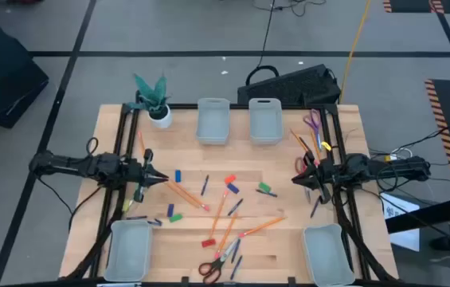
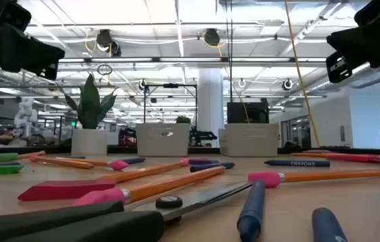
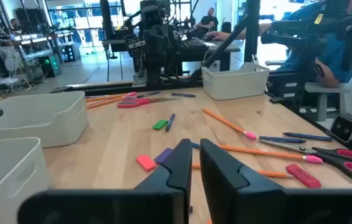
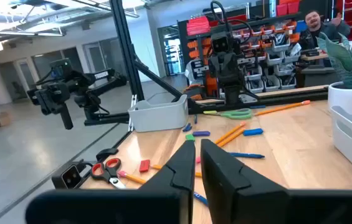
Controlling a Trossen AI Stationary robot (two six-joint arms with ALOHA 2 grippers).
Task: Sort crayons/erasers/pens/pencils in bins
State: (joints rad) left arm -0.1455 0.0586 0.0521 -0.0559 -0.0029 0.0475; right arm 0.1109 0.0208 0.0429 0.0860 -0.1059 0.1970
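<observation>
"CRAYONS" lettering on crayon point(image 2: 297, 163), low view

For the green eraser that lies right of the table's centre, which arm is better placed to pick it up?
The right arm, probably. The green eraser lies nearer the right gripper, which already points toward it, its fingers close together. The left gripper waits across the table, with pencils and crayons in between.

Wooden surface point(image 1: 280, 239): four bins point(image 1: 213, 121) at frame top and bottom; pencils point(image 1: 260, 229), pens point(image 1: 204, 186), erasers point(image 1: 209, 241), scissors point(image 1: 215, 265) scattered centre.
</observation>
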